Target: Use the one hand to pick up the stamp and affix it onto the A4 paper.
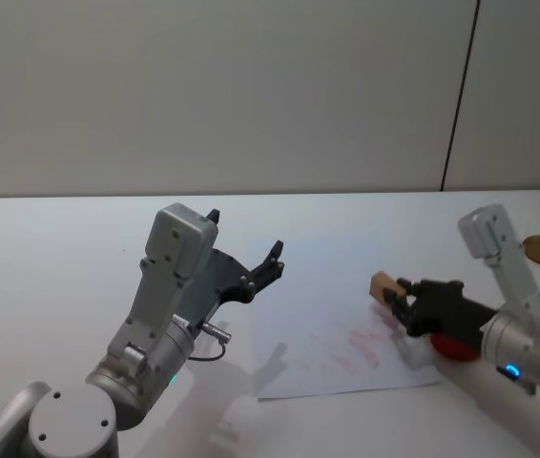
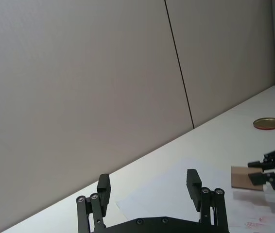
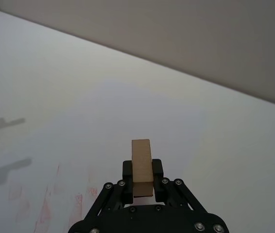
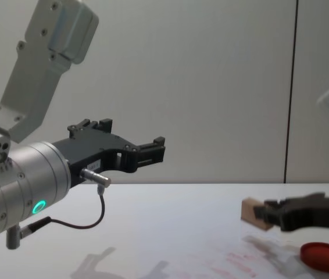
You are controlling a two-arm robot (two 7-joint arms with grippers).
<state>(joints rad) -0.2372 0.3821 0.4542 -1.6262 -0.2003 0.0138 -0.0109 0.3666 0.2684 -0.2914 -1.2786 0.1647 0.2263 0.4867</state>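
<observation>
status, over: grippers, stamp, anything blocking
Right gripper shut on the stamp, held low over the A4 paper. Left gripper open, raised at left. Nothing blocking; red disc lies by the right gripper.

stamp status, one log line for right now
right gripper: shut on stamp | stamp: in air above paper, right side | left gripper: open, idle, up at left

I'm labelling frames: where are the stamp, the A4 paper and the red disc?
stamp (image 3: 141,164), right wrist view, middle of its tan face.
A4 paper (image 1: 322,303), head view, bare white area.
red disc (image 4: 325,257), chest view, its top face.
</observation>
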